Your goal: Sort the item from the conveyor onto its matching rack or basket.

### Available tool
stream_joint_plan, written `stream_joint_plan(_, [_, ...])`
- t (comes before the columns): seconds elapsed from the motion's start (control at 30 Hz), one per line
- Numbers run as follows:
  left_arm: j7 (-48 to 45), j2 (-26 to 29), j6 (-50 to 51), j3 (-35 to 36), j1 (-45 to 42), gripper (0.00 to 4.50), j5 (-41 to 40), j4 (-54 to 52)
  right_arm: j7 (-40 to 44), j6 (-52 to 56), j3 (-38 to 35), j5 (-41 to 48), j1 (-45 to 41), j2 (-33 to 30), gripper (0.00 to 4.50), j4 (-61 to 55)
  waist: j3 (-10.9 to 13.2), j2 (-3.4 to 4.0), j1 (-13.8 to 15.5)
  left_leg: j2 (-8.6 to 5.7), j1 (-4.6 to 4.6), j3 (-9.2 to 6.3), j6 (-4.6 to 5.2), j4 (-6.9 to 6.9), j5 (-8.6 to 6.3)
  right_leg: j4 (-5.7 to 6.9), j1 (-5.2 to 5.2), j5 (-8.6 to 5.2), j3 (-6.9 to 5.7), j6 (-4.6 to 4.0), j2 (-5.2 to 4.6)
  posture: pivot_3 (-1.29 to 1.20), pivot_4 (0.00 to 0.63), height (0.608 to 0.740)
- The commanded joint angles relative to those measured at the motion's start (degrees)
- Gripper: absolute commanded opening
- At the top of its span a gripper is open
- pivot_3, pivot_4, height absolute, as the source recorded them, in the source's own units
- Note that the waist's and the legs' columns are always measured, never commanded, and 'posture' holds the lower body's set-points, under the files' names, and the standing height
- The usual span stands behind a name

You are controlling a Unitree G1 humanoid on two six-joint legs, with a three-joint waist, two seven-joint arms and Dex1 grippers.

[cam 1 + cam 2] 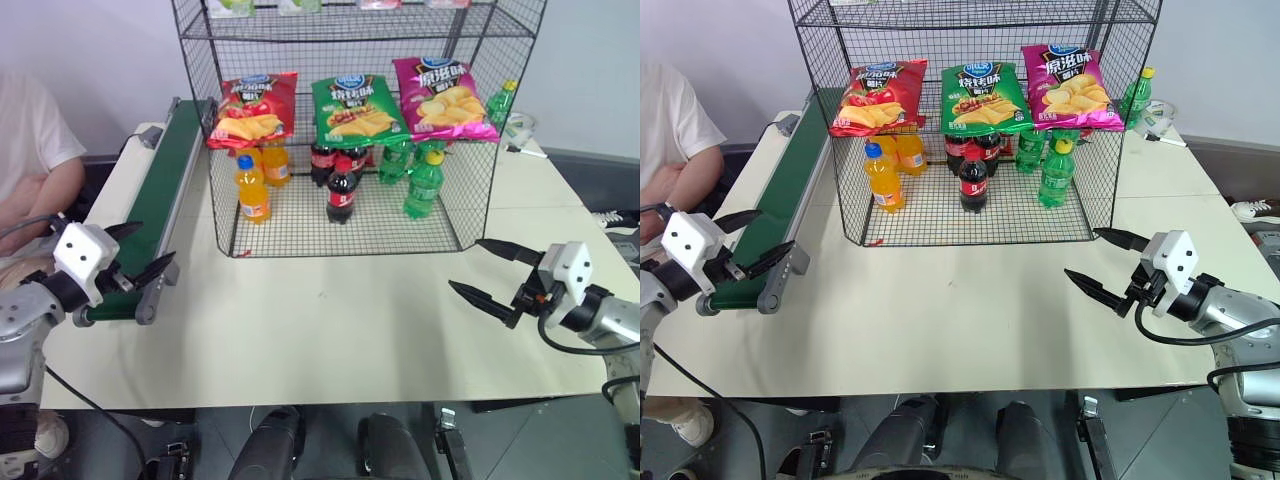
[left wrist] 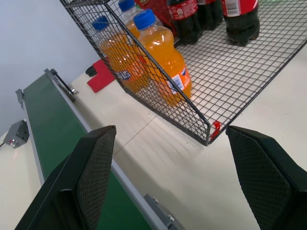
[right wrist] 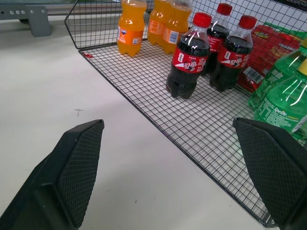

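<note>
now | both end effectors, left part open and right open, empty | red chip bag on rack

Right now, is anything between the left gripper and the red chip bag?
Likely the rack's left mesh wall: the left gripper sits outside it by the conveyor, while the red chip bag lies inside.

The red chip bag bears a blue oval logo and yellow chips, beside a green chip bag and a magenta one. The conveyor belt is dark green, framed grey. Orange soda bottles have blue caps; cola bottles red labels.
</note>
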Motion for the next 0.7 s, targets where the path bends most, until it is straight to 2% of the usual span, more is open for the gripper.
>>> stream_joint_plan(0.03, [-0.2, 1.0, -1.4, 0.5, -1.0, 3.81, 0.3, 0.1, 0.0, -1.4, -1.0, 0.0, -0.2, 0.0, 4.5, -0.4, 0.0, 0.0, 0.0, 0.0, 0.0, 0.0, 0.0, 0.0, 0.0, 0.0, 0.0, 0.0, 0.0, 0.0, 0.0, 0.0, 0.15, 0.74])
stream_joint_plan(0.7, [-3.6, 1.0, -0.9, 1.5, -2.1, 3.81, -2.4, 2.0, 0.3, -3.2, -0.6, -0.8, -1.0, -0.1, 4.5, 1.6, 0.0, 0.03, 0.0, 0.0, 0.0, 0.0, 0.0, -0.04, 0.0, 0.0, -0.02, 0.0, 0.0, 0.0, 0.0, 0.0, 0.15, 0.74])
